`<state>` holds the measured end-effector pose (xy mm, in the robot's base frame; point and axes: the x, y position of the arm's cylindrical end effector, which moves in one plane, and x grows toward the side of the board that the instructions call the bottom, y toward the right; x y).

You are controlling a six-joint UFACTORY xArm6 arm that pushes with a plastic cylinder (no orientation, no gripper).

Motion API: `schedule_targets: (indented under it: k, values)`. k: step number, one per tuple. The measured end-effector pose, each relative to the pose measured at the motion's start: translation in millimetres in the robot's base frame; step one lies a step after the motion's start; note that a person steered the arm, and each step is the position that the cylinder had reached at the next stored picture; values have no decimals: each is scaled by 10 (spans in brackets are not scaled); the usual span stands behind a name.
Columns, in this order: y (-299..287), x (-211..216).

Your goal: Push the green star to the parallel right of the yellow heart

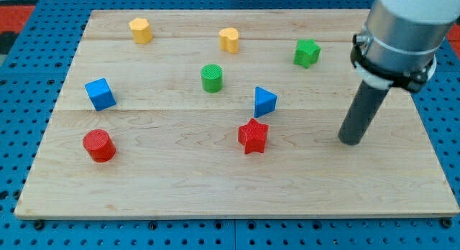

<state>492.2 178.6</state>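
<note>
The green star [307, 53] sits near the view's top right of the wooden board [180, 185]. The yellow heart [229, 39] lies to its left, slightly higher in the view, about a hundred pixels away. My tip [351, 141] rests on the board at the view's right, well below and to the right of the green star, touching no block. The rod rises from it up to the grey arm body at the top right corner.
A yellow block [141, 30] sits at the top left. A green cylinder [212, 78] is near the centre. A blue triangular block [264, 101] and red star [253, 136] lie below centre. A blue cube [100, 94] and red cylinder [98, 146] are at the left.
</note>
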Motion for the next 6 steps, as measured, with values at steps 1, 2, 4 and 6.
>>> schedule_targets:
  k: [1, 2, 4, 6]
  values:
    - [215, -326]
    - [706, -430]
    - [667, -886]
    - [252, -1315]
